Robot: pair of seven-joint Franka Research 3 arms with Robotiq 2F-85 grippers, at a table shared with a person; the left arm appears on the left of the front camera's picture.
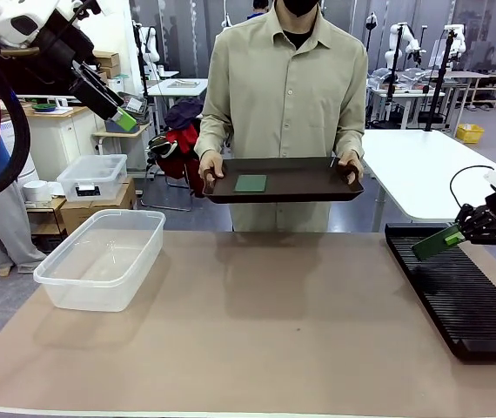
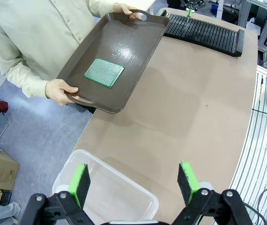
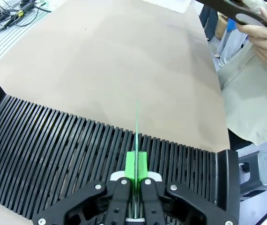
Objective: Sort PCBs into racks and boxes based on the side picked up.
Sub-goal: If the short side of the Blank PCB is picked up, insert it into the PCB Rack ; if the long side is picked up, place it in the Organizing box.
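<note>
Your right gripper (image 3: pixel 136 161) pinches one PCB (image 3: pixel 137 124) edge-on over the black rack (image 3: pixel 54 150), seemingly unslotted, your left gripper (image 2: pixel 133 180) hangs spread above the clear tub (image 1: pixel 100 292), and the other PCB (image 2: pixel 104 72) lies on the person's tray (image 2: pixel 133 42).

No readable text, numbers or brand marks in any view. The dark patch on the small lidded box (image 1: pixel 87 189) could be a label, but it's too small to read. The green board (image 2: pixel 104 72) on the tray (image 2: pixel 138 42) shows a fine dot grid, and any print on it is too small to make out.
</note>
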